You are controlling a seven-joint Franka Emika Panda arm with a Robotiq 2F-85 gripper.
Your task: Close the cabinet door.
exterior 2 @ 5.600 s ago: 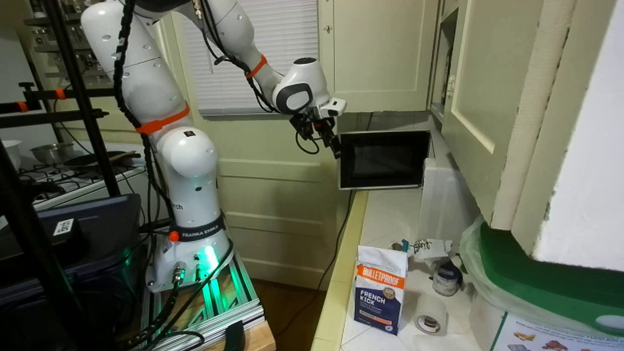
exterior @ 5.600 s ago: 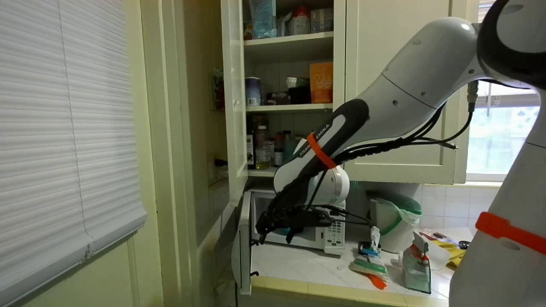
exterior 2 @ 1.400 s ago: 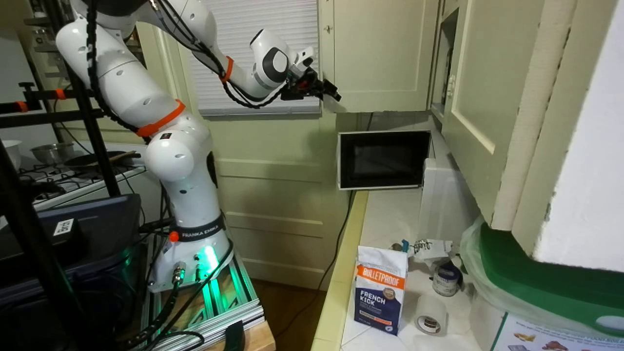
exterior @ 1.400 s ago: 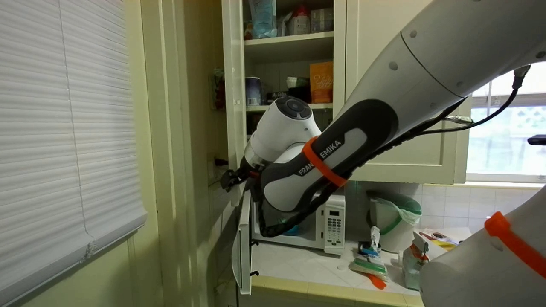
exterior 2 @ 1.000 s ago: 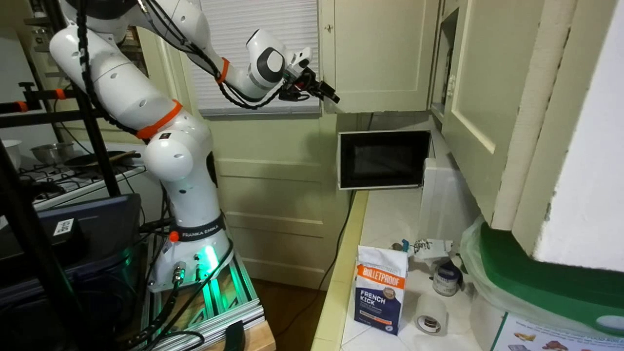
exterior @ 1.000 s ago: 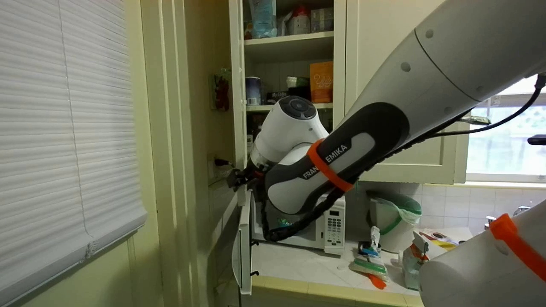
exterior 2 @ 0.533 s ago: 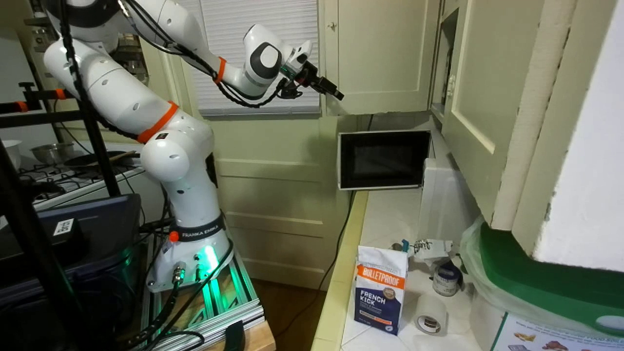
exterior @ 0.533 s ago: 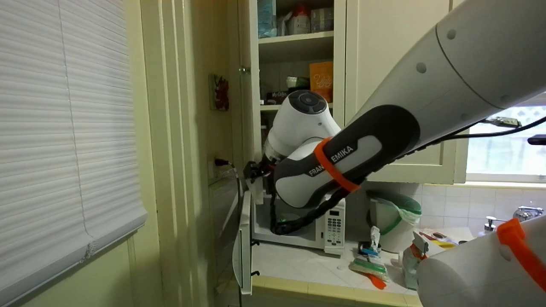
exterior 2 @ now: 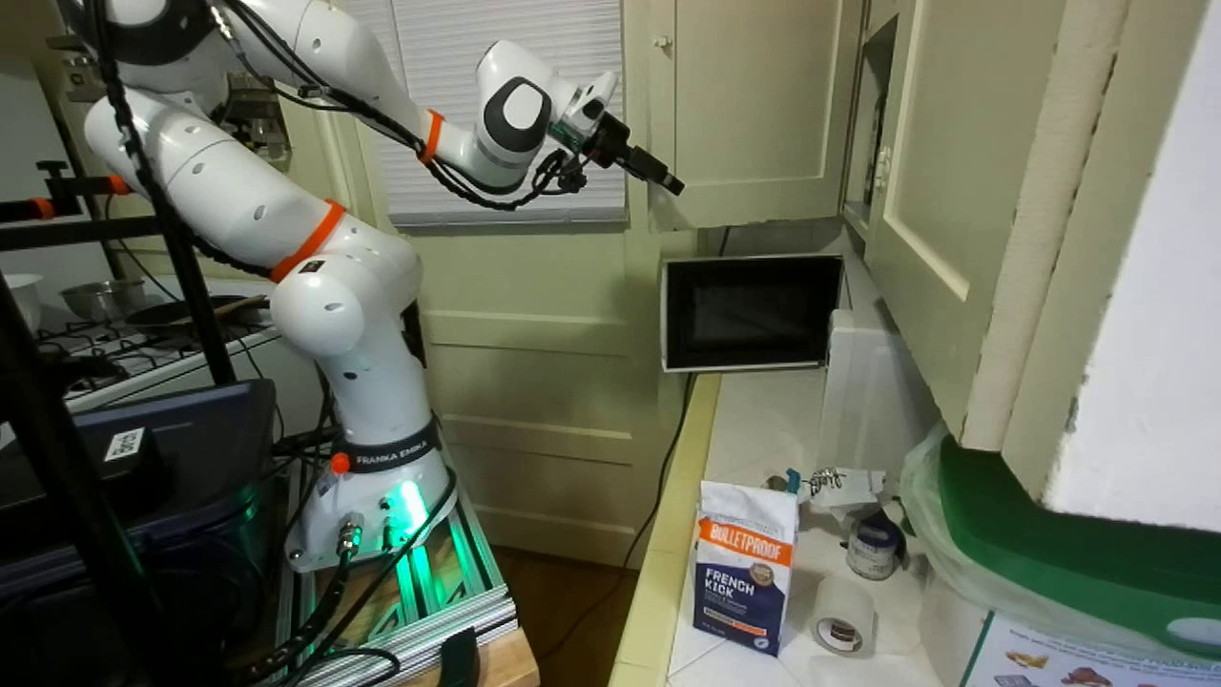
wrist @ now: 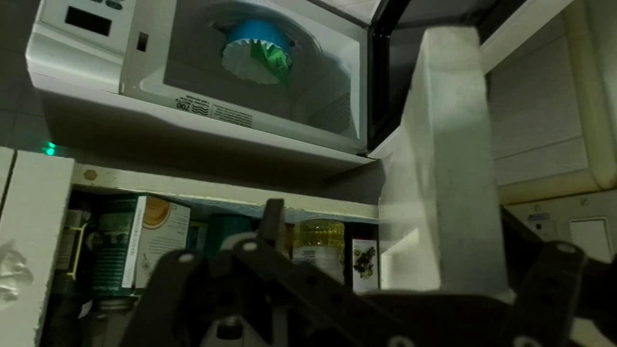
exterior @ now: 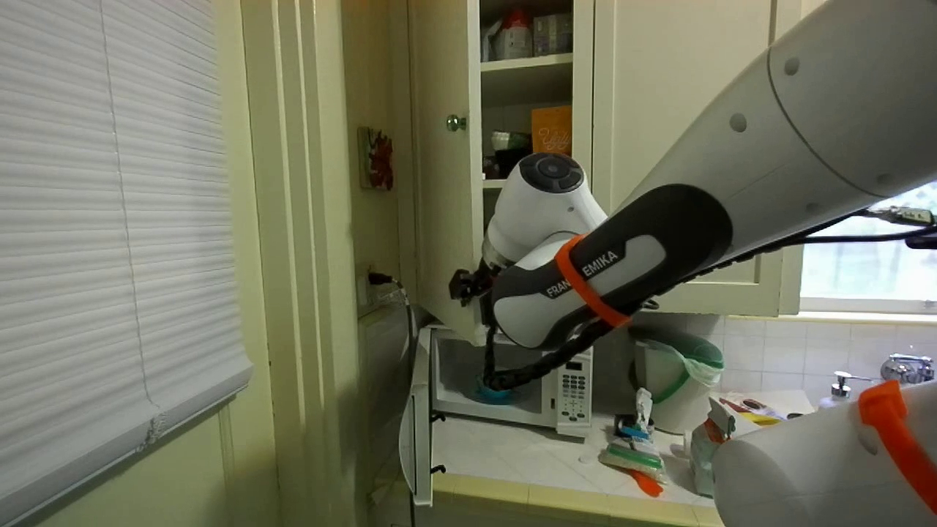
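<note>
Cream-painted wooden cabinet door (exterior: 443, 197) hanging ajar, black jointed gripper (exterior: 472, 285) straddling its edge, jaws standing well apart, boxy microwave (exterior: 575, 401) sitting below

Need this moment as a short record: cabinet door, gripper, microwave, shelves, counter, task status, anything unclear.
cabinet door: partly open
gripper: open, straddling the door's free edge
microwave: door swung open, blue item inside
shelves: orange bag and other goods, partly hidden
counter: Bulletproof bag upright, white roll, jar, among other things
task status: door not yet closed
unclear: whether the gripper touches the door
</note>
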